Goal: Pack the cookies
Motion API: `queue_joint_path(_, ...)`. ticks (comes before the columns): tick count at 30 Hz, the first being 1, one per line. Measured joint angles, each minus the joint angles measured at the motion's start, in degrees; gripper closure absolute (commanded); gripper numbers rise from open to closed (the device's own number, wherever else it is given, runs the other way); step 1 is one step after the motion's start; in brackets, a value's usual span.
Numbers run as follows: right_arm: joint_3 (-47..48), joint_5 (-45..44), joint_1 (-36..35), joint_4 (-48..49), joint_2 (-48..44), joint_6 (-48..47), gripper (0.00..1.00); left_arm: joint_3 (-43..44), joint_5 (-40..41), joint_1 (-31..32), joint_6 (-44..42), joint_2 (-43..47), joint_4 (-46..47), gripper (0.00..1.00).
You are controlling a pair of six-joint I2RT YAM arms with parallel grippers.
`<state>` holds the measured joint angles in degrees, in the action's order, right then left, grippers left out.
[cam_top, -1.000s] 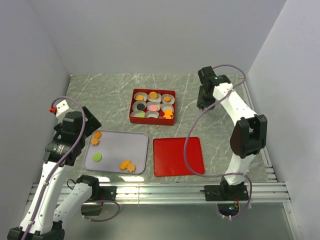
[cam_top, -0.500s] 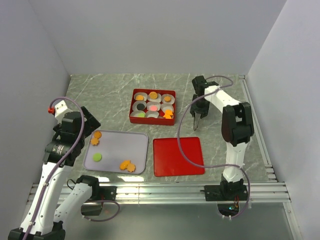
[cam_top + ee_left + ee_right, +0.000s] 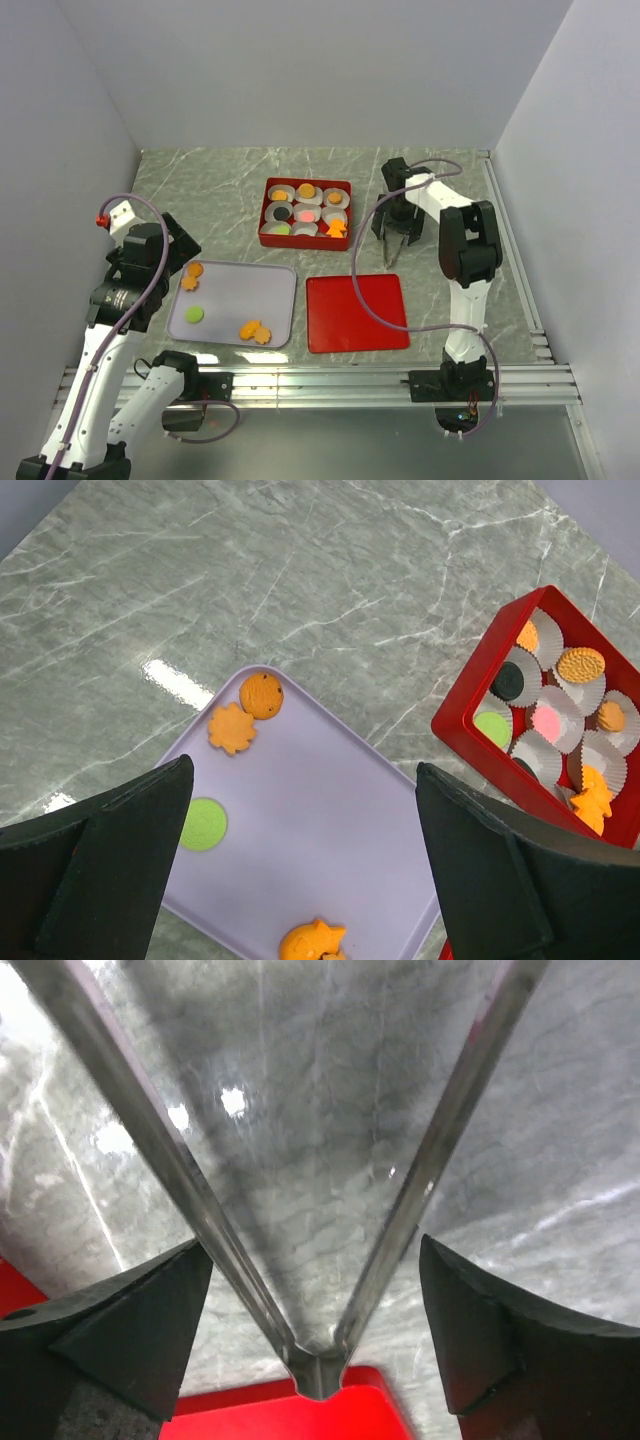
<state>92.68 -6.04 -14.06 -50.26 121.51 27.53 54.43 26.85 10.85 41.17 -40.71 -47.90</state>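
Observation:
Several cookies lie on the lavender tray [image 3: 240, 295]: a green disc [image 3: 195, 314], a round orange one [image 3: 195, 269], an orange flower [image 3: 189, 283] and an orange pair [image 3: 252, 331]. In the left wrist view the green disc [image 3: 204, 824] and the flower [image 3: 232, 728] show below my open left gripper [image 3: 305, 775], which hovers by the tray's back left corner. More cookies sit in paper cups in the red box [image 3: 265, 238]. My right gripper [image 3: 397, 232] is low over the table, open, with metal tongs [image 3: 320, 1372] lying between its fingers. The tongs [image 3: 388, 255] point toward the red lid.
A flat red lid [image 3: 356, 312] lies right of the tray, its corner [image 3: 250, 1415] just past the tongs' joint. The red box [image 3: 470, 695] stands behind the tray. Grey walls close the table on three sides.
My right arm came down from its raised pose to the table beside the red box, and its jaws opened wide around the tongs. The left arm and cookies stayed put.

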Motion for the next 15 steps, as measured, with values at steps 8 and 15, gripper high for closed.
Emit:
queue_joint_path(8, -1.38, -0.39, -3.52, -2.95, -11.78, 0.94, 0.05, 0.00, 0.00, 0.00, 0.00, 0.00, 0.00, 0.00)
queue_joint_path(15, -9.31, 3.48, -13.60, -3.13, -25.46, 5.70, 0.05, 0.00, 0.00, -0.48, 0.00, 0.02, 0.02, 0.00)
